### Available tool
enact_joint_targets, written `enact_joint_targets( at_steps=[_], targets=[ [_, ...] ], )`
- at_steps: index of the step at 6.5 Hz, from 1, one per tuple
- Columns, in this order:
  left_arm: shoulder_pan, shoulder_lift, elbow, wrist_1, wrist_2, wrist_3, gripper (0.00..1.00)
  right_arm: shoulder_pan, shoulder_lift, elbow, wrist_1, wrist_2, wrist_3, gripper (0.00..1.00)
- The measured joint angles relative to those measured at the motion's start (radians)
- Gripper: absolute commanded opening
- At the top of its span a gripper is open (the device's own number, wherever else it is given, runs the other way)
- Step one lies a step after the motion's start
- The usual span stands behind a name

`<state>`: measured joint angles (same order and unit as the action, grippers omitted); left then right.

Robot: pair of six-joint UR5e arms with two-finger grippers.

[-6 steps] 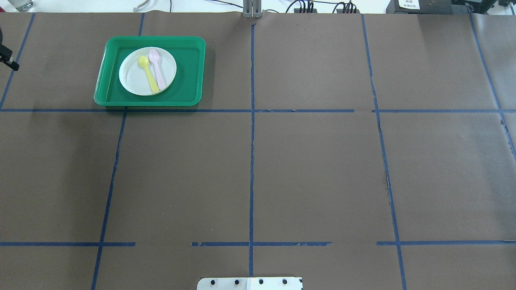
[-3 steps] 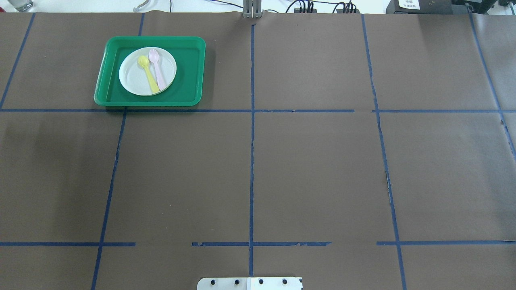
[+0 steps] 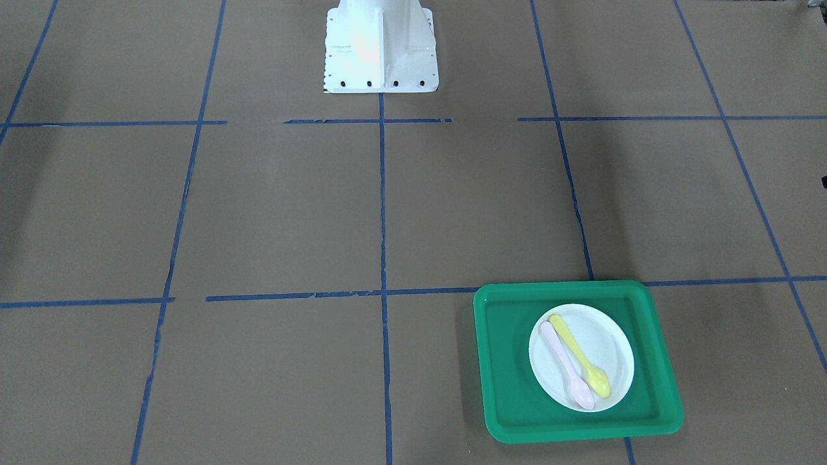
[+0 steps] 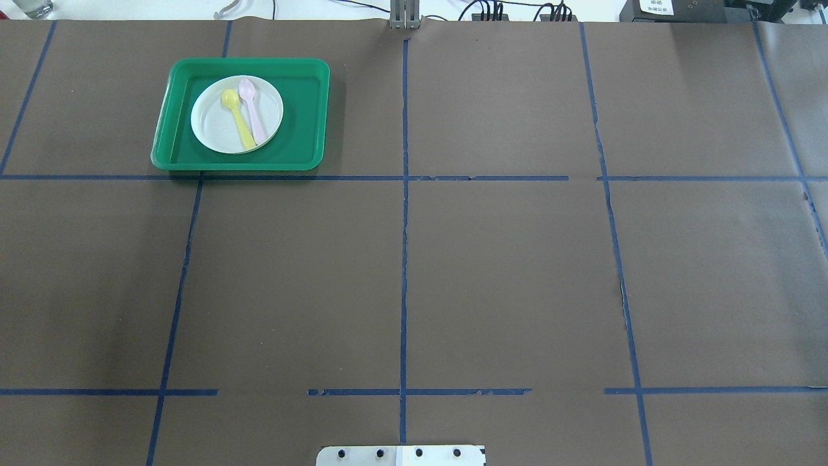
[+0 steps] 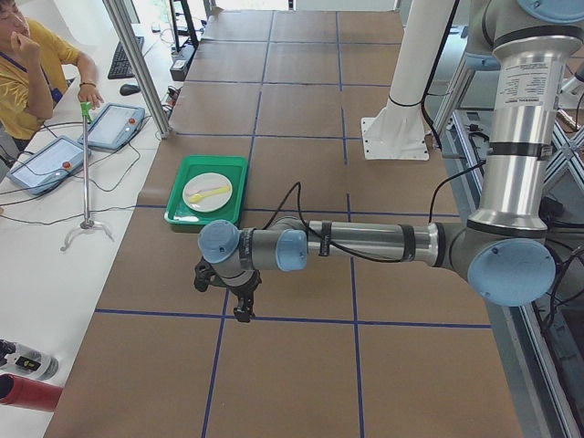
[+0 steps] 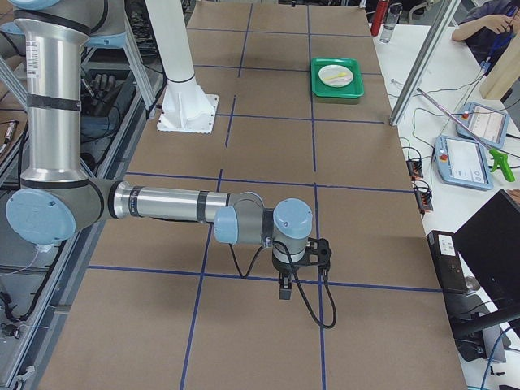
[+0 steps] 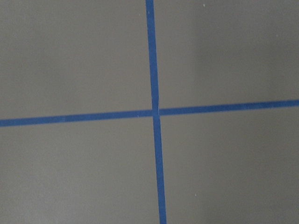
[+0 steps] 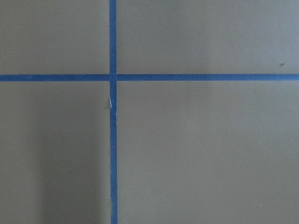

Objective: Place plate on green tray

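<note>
White plate (image 4: 210, 126) already flat inside the green tray (image 4: 304, 116), at the tabletop's (image 4: 504, 272) far left, carrying a yellow spoon (image 4: 239, 122) and a pink spoon (image 4: 253, 116). Looks finished. Well apart from it, left hand (image 5: 242, 310) and right hand (image 6: 283, 288); both spread open. Best to keep both arms clear, touching nothing.

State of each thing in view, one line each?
green tray: flat on table.
plate: flat on green tray.
yellow spoon: lying on plate.
pink spoon: on plate, beside yellow spoon.
left gripper: above bare table; open.
right gripper: above bare table; open.
</note>
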<state>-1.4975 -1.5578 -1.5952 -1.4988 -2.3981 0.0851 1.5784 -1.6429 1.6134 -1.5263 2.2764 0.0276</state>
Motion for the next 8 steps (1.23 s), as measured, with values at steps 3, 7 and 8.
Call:
enact_joint_targets(
  at_steps=[3,7,8],
  targets=[
    [-0.083,0.089,-0.088,0.005,0.002,0.002,1.00,0.000,0.000,0.000,0.000,0.000,0.001,1.00],
    [-0.127,0.094,-0.084,0.007,0.001,0.001,1.00,0.000,0.000,0.000,0.000,0.000,0.000,1.00],
    [-0.177,0.093,-0.085,0.006,0.002,0.001,1.00,0.000,0.000,0.000,0.000,0.000,0.000,1.00]
  ],
)
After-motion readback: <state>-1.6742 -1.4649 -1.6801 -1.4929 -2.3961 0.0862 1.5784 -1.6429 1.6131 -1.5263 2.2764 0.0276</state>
